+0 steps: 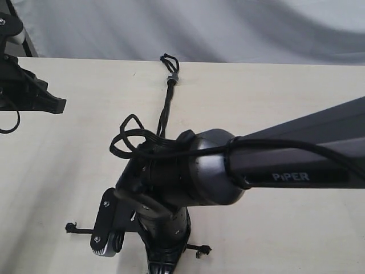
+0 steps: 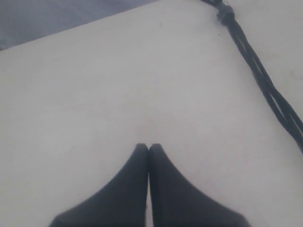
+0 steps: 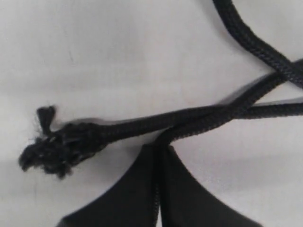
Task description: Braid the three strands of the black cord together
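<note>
"PiPER" is printed on the right arm (image 1: 296,148), which hides most of the black cord (image 1: 169,105) running under it from the grey clamp (image 1: 173,80) beyond. The right tool (image 3: 158,147) pinches one strand (image 3: 189,131); the left tool (image 2: 149,146) is closed and empty over the tabletop (image 1: 274,91).

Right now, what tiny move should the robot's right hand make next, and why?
Probably: the right hand opens to release its pinched strand. That hand is shut on one strand lying across the knotted one, so letting go looks like the next braid step. The left hand is shut, empty, apart from the cord.
</note>
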Robot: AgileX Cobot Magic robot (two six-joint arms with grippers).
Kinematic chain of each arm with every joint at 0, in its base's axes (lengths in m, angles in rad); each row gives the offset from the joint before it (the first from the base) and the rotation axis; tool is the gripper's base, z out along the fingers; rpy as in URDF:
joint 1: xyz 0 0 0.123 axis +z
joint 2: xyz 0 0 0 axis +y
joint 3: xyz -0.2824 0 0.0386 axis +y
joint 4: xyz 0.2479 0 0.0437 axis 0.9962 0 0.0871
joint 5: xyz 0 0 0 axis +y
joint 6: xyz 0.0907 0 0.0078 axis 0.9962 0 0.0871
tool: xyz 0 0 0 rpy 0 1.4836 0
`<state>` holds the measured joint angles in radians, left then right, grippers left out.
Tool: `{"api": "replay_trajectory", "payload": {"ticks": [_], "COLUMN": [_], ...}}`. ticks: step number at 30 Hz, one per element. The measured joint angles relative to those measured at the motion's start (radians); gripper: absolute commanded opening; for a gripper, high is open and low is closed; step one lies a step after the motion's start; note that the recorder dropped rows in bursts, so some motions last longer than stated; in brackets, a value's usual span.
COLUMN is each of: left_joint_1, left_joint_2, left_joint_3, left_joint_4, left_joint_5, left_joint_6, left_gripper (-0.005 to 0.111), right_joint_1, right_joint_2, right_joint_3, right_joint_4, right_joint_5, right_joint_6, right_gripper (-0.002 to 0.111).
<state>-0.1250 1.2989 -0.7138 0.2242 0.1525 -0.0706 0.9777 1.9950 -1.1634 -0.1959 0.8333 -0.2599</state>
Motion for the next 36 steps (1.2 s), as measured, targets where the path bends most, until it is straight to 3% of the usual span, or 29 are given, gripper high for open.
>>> {"api": "replay_trajectory", "payload": {"ticks": [8, 10, 16, 17, 19, 23, 27, 31, 36], "left_joint_1": [0.0, 0.0, 0.0, 0.0, 0.0, 0.0, 0.0, 0.0, 0.0], "left_joint_2": [0.0, 0.0, 0.0, 0.0, -0.002, -0.071, -0.304, -0.572, -0.776], "left_joint_3": [0.0, 0.0, 0.0, 0.0, 0.0, 0.026, 0.195, 0.317, 0.328], "left_joint_4": [0.0, 0.0, 0.0, 0.0, 0.0, 0.0, -0.037, -0.041, -0.041], "left_joint_5": [0.0, 0.0, -0.005, -0.007, -0.007, -0.021, -0.146, -0.16, -0.167], "left_joint_6": [0.0, 0.0, -0.002, -0.002, -0.009, -0.051, -0.063, -0.071, -0.071], "left_gripper": [0.0, 0.0, 0.0, 0.0, 0.0, 0.0, 0.0, 0.0, 0.0], "right_joint_1": [-0.055, -0.058, -0.06, -0.062, -0.062, -0.062, -0.062, -0.062, -0.062], "right_joint_2": [-0.007, -0.007, -0.016, -0.02, -0.065, -0.331, -0.632, -0.782, -0.864], "right_joint_3": [0.0, 0.0, 0.002, 0.004, 0.012, 0.013, 0.013, 0.013, 0.013], "right_joint_4": [0.039, 0.043, 0.037, 0.037, 0.039, -0.017, -0.167, -0.179, -0.179], "right_joint_5": [-0.005, -0.013, -0.052, -0.057, -0.062, -0.052, -0.066, -0.092, -0.092], "right_joint_6": [0.003, 0.005, 0.009, 0.009, 0.009, 0.089, 0.26, 0.326, 0.37], "right_gripper": [0.0, 0.009, 0.068, 0.086, 0.1, 0.105, 0.105, 0.105, 0.105]}}
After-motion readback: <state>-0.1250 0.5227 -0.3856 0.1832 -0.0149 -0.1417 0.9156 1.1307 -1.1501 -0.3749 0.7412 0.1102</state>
